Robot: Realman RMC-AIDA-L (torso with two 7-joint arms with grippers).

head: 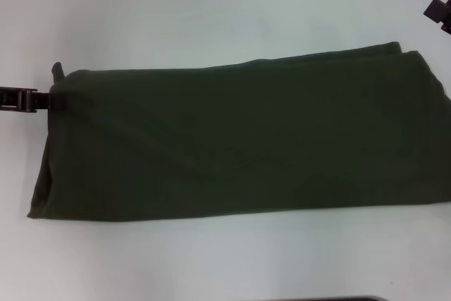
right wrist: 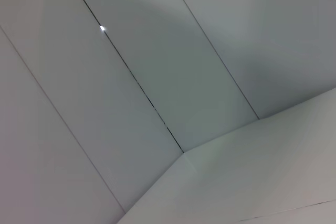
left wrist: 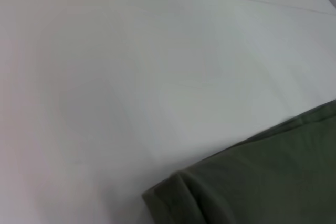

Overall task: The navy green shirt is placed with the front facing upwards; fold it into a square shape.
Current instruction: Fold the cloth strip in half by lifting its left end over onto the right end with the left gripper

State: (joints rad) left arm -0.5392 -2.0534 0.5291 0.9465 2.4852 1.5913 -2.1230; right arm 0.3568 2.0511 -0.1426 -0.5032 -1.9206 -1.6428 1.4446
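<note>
The navy green shirt (head: pixel 239 139) lies flat on the white table (head: pixel 211 12), folded lengthwise into a long dark band with plain cloth on top. No letters or collar show. My left gripper (head: pixel 51 99) reaches in slanting down from the left and touches the band's left end near its far corner, where a small tip of cloth sticks up. The left wrist view shows that rumpled corner of the shirt (left wrist: pixel 252 187) on the table. My right gripper (head: pixel 438 12) hangs at the far right, beyond the shirt's far right corner and apart from it.
White table surface surrounds the shirt on the far, near and left sides. The shirt's right end runs out of the head view. The right wrist view shows only grey wall panels (right wrist: pixel 157 77) and a stretch of table (right wrist: pixel 262 182).
</note>
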